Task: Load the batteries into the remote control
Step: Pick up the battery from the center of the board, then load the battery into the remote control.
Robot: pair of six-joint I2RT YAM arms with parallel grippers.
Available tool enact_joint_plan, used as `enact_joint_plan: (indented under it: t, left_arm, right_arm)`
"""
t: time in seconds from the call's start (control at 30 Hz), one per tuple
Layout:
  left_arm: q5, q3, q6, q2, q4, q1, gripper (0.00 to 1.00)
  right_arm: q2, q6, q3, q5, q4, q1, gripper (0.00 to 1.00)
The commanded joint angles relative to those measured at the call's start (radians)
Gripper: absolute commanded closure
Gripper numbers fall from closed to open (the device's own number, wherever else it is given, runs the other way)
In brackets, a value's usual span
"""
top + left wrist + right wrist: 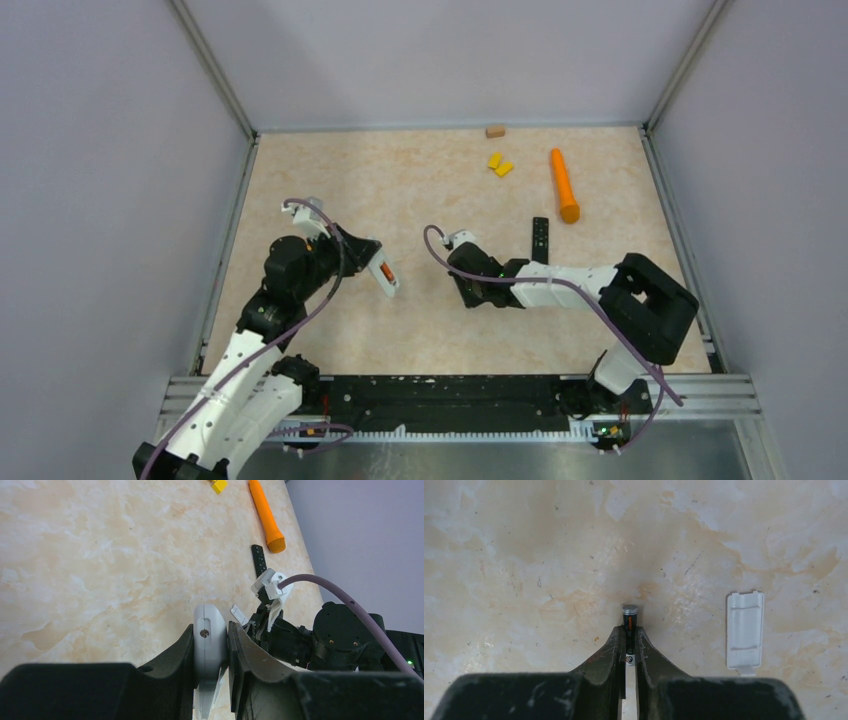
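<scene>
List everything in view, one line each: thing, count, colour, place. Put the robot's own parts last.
white remote: one, white with an orange-red piece showing in it, clamped in the left gripper.
black remote: one, black, on the table right of centre.
dark battery: one, dark with a silver tip, between the right gripper's fingers.
battery cover: one, white, flat on the table beside the right gripper.
orange cylinder: one, orange, far right.
yellow blocks: two, yellow, left of the cylinder.
tan block: one, tan, far edge.
table: one, beige marbled.
left gripper: one, black, shut.
right gripper: one, black, shut.
</scene>
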Motion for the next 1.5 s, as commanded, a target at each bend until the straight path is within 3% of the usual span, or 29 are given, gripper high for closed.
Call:
enact_joint_plan:
  t: [0.0, 0.2, 0.33, 0.57, 0.73, 0.87, 1.47]
  left_arm:
    - [0.002, 0.04, 0.011, 0.012, 0.044, 0.006, 1.0]
    - [0.098, 0.033, -0.033, 0.057, 0.113, 0.007, 1.0]
    - [0.166, 0.007, -0.144, 0.102, 0.24, 0.007, 1.0]
    - [0.266, -0.103, -0.388, 0.233, 0.686, 0.005, 1.0]
    - [0.31, -0.105, -0.474, 0.333, 0.827, -0.014, 1.0]
    - [0.313, -0.076, -0.512, 0.383, 0.842, -0.045, 1.0]
    - [0.42, -0.036, -0.655, 0.472, 0.934, -0.067, 1.0]
  right_arm:
    - [-0.001, 0.009, 0.04, 0.061, -0.005, 0.009, 0.98]
    - [-0.164, 0.037, 0.019, 0.043, 0.031, 0.008, 1.0]
    - [-0.329, 0.049, 0.005, -0.025, 0.059, -0.003, 1.0]
    - [-0.458, 0.073, 0.094, -0.242, -0.019, -0.068, 1.0]
    - [-0.526, 0.031, 0.115, -0.41, 0.015, -0.068, 1.0]
    - [-0.526, 0.0, 0.152, -0.49, 0.003, -0.066, 1.0]
    - [-0.384, -0.11, 0.362, -0.487, -0.252, -0.06, 0.98]
